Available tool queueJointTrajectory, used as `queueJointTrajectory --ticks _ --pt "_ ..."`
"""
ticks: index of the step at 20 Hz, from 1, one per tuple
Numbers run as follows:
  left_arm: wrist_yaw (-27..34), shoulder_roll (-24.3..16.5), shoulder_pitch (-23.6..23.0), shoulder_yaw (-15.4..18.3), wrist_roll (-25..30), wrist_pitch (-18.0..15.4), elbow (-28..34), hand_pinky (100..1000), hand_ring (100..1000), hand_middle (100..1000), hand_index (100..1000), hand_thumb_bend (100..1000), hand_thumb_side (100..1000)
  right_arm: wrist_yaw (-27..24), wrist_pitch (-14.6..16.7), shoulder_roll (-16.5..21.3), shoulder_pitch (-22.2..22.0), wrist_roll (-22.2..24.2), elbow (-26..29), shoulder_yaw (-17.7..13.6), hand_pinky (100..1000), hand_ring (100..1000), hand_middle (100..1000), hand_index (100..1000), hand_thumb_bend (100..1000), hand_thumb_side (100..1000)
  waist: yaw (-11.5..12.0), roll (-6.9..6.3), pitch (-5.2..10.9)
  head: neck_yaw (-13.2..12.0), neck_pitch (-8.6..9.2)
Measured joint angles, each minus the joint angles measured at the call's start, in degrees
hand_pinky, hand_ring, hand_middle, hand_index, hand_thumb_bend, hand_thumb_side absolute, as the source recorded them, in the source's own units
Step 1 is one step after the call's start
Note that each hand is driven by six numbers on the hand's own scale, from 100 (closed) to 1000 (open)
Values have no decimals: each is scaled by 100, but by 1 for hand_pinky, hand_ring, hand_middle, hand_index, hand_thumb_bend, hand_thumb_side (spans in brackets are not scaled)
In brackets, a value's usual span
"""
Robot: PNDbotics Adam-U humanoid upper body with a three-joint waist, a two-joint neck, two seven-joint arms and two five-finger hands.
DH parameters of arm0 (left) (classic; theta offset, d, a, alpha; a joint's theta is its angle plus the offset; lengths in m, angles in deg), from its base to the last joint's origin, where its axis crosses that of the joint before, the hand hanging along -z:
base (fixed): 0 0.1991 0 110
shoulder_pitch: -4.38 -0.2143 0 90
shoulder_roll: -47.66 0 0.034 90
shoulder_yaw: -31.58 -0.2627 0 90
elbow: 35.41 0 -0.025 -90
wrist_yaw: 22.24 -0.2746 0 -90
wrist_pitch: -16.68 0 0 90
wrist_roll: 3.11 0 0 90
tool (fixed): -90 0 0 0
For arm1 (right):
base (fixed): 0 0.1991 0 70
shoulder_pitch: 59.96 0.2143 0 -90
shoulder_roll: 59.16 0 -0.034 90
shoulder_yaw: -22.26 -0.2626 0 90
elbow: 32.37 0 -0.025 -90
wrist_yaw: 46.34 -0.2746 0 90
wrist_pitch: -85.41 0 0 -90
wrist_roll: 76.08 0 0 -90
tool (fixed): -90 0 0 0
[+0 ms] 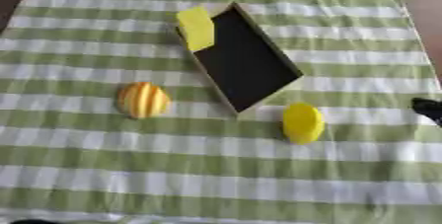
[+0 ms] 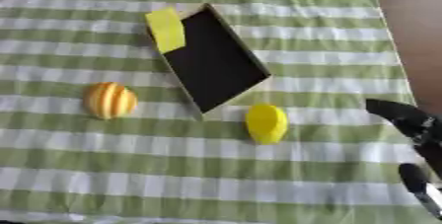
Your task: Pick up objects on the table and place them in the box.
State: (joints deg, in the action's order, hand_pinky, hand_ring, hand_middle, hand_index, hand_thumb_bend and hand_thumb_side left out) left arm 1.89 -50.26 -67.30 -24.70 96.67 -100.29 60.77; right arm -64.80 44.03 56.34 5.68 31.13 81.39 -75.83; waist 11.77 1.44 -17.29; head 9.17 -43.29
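Observation:
A shallow box [image 1: 246,60] with a black inside and a tan rim lies askew at the middle of the table. A chunky yellow block [image 1: 197,28] rests over its far left corner. An orange bread roll with pale stripes [image 1: 142,99] sits on the cloth to the left of the box. A plain yellow rounded object [image 1: 302,122] lies just in front of the box's near corner. My right hand [image 2: 414,124] shows at the right edge, black, fingers straight, holding nothing and well right of the yellow object. My left hand is out of sight.
A green and white striped cloth [image 1: 216,168] covers the table. The cloth's right edge [image 2: 393,45] runs along a brown surface. A dark shape [image 1: 30,221] peeks in at the bottom left corner.

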Motion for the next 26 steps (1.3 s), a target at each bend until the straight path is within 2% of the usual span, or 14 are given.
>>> queueJointTrajectory --ticks 10,19,26 --pt "-41 0 64 -67 14 71 71 747 816 734 770 100 569 460 -408 472 360 -213 0 167 1000 1000 896 1000 100 470 92 55 24 122 1" --pt "-42 0 140 -111 17 158 155 748 816 734 770 100 568 686 -765 724 633 -245 0 325 1000 1000 901 1000 100 470 183 96 44 224 2" --pt "-42 2 148 -141 2 234 218 749 816 733 770 100 567 1438 -911 840 767 -479 0 359 1000 1000 904 1000 100 414 213 118 93 285 2"
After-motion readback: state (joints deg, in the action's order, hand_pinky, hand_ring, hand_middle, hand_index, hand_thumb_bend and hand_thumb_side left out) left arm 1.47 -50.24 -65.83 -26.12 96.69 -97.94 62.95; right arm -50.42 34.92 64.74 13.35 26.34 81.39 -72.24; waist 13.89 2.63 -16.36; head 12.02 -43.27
